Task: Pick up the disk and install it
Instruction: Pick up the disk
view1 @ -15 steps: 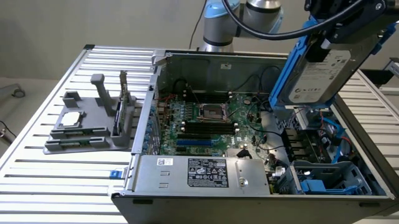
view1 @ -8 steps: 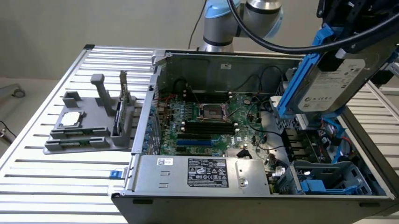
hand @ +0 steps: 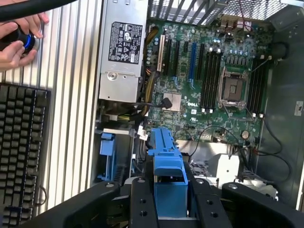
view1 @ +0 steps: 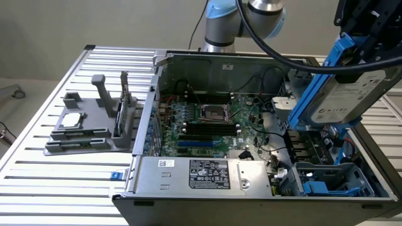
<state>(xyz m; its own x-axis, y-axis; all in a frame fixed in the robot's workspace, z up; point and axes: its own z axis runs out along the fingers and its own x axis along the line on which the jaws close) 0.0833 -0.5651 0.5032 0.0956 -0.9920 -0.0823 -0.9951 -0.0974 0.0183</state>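
The disk [view1: 349, 94], a silver-grey drive with a white label in a blue carrier, hangs tilted above the exterior view's right side of the open computer case [view1: 207, 61]. My gripper [view1: 367, 44] holds it from above. In the wrist view the blue carrier [hand: 166, 161] sits clamped between my two black fingers [hand: 141, 204], over the case's drive area beside the motherboard [hand: 209, 80].
A blue drive bay [view1: 333, 181] sits in the case's near corner, next to the power supply [view1: 201, 174]. A grey fixture [view1: 94, 127] with a silver chip and an upright card stands on the slatted table. A keyboard [hand: 21, 152] and a person's hands [hand: 16, 40] lie beside the case.
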